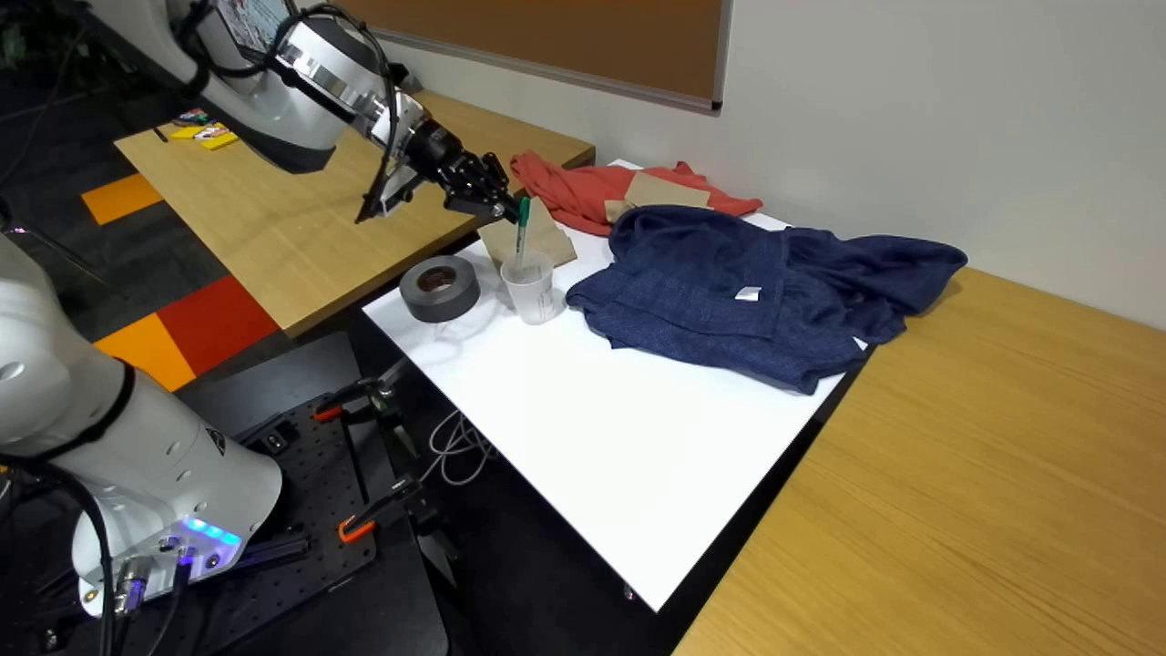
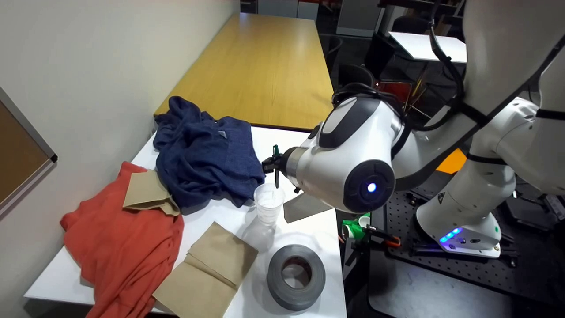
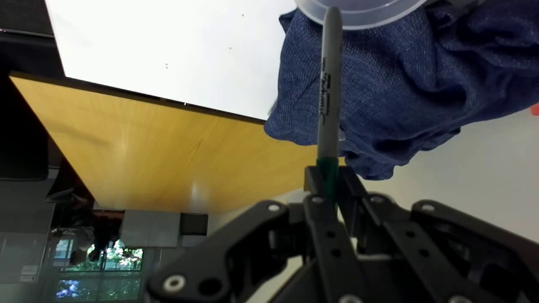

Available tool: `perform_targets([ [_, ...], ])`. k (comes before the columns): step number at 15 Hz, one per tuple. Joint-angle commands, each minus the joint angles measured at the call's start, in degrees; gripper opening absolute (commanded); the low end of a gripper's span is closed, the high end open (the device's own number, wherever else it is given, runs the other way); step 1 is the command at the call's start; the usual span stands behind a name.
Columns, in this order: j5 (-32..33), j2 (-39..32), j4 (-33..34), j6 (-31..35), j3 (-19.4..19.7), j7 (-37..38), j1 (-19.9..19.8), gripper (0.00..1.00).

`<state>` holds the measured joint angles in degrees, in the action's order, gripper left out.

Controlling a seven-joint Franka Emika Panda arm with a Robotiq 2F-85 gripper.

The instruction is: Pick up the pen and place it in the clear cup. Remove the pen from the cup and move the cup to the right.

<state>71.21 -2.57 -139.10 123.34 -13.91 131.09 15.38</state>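
Note:
The pen [image 1: 522,228] has a green cap and a grey barrel. My gripper [image 1: 510,212] is shut on the green cap end and holds the pen upright, barrel end down. The grip shows closely in the wrist view, with the fingers [image 3: 330,176] around the cap and the barrel [image 3: 330,92] pointing away. The clear cup [image 1: 532,293] stands upright on the white table. In the other views the cup shows below the pen [image 2: 276,179], as cup [image 2: 268,210] and rim [image 3: 370,21]. The pen's tip overlaps the rim; I cannot tell whether it is inside or just above.
A grey tape roll [image 1: 440,289] lies beside the cup on the white table [image 1: 583,437]. A blue garment [image 1: 729,292], a red garment [image 2: 128,247] and brown paper pieces [image 2: 207,274] lie around. A wooden table [image 1: 1002,474] adjoins; a wall stands behind.

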Motion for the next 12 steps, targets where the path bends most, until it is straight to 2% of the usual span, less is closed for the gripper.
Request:
perform_targets([
  [1,-2.03,6.62,-3.8,1.01,1.0,-1.53,-1.61,0.03],
  [6,-2.25,8.86,-5.56,7.3,5.2,-6.0,-5.2,0.03],
  [12,-1.62,4.86,-5.59,22.31,11.33,-14.36,-10.97,0.03],
])
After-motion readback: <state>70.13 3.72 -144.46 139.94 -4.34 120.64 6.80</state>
